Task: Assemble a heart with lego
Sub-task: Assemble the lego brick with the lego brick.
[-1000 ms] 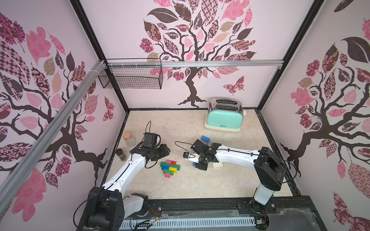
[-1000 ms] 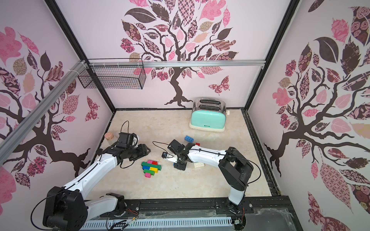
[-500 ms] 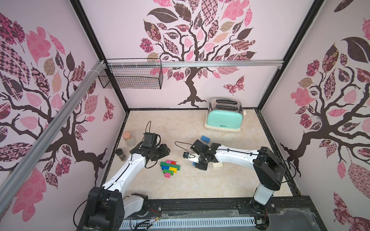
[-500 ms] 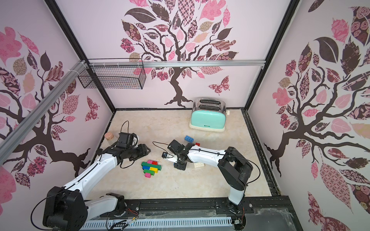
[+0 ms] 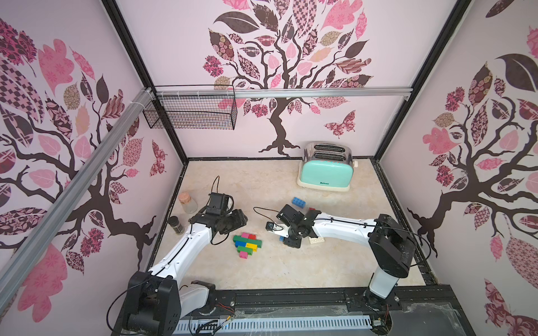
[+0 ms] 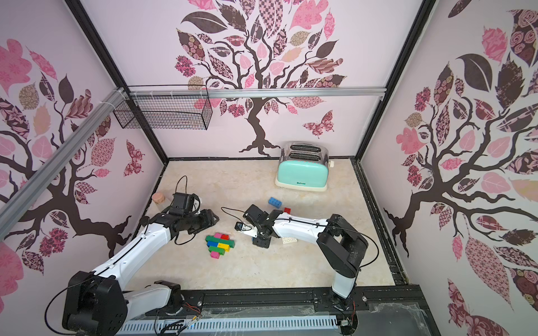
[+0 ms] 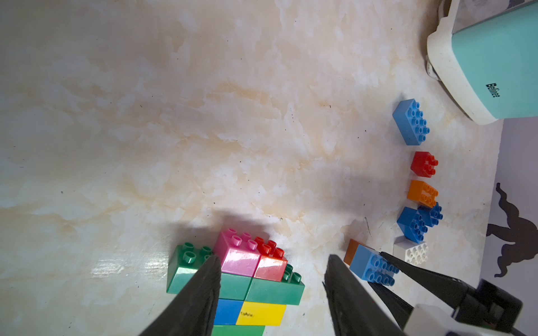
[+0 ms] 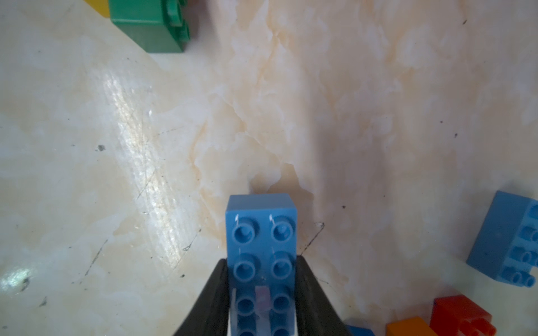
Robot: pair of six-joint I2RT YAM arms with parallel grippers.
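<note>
Marbled bench holds a part-built heart; my right gripper clamps a blue brick, left gripper stands half-open, empty.

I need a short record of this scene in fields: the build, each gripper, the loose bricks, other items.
build: partial heart of green, pink, red, blue and yellow bricks, on the table
left gripper: open, empty, near the build
right gripper: shut on a blue brick
loose bricks: other blue bricks, red brick, orange brick, white brick
other items: toaster, jar, shaker
</note>
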